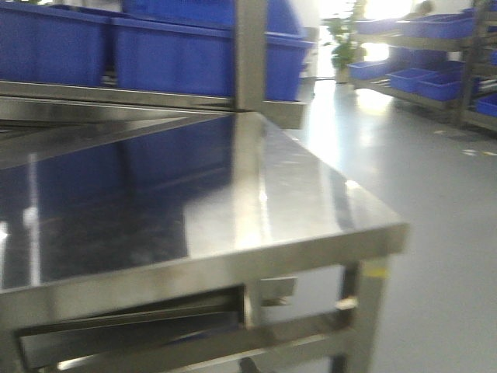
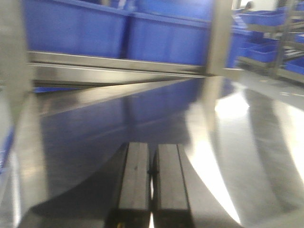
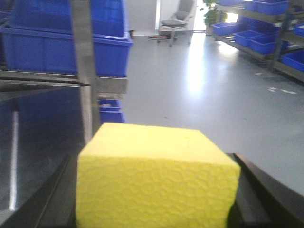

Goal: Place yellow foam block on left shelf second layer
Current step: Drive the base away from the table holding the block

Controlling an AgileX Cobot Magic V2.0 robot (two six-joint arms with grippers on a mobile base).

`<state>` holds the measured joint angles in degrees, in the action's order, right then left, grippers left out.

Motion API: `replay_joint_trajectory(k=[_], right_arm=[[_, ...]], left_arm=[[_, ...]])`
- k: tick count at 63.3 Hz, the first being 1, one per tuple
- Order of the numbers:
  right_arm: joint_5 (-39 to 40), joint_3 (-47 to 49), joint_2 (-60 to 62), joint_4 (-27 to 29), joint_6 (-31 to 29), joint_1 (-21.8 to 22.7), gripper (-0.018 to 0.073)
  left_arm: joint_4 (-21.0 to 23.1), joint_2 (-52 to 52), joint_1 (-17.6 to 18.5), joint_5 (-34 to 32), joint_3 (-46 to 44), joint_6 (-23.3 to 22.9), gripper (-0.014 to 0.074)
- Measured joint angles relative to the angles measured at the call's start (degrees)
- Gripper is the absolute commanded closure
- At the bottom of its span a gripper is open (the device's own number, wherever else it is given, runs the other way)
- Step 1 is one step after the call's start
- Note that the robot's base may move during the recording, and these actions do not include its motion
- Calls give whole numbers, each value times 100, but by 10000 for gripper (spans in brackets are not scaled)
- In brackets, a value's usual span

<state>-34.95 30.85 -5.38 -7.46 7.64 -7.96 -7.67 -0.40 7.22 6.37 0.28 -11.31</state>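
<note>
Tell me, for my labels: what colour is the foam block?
The foam block is bright yellow; the right wrist view shows it best.

- This is a warehouse-style storage hall with an industrial look, not a home.
- Deep blue plastic storage bins (image 1: pixel 194 54) stand in a row on a brushed steel shelf level (image 1: pixel 116 93), above a polished stainless-steel tabletop (image 1: pixel 311 194).
- Across the aisle, open metal shelving racks (image 1: pixel 470 85) carry more blue bins of the same kind.
- A wide, smooth, glossy grey floor (image 1: pixel 443 256) runs between them and reflects bright light.
- A grey office chair (image 3: pixel 176 21) and a green potted plant (image 1: pixel 342 39) stand at the far end.
</note>
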Motion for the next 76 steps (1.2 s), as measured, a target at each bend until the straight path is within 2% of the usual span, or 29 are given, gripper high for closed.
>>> replay_joint_trajectory(k=[49,76], right_arm=[[-1,0,0,-23,0,0,232],[-1,0,0,-23,0,0,232]], left_arm=[[0,0,0,0,0,0,460],[0,0,-345,0,0,0,460]])
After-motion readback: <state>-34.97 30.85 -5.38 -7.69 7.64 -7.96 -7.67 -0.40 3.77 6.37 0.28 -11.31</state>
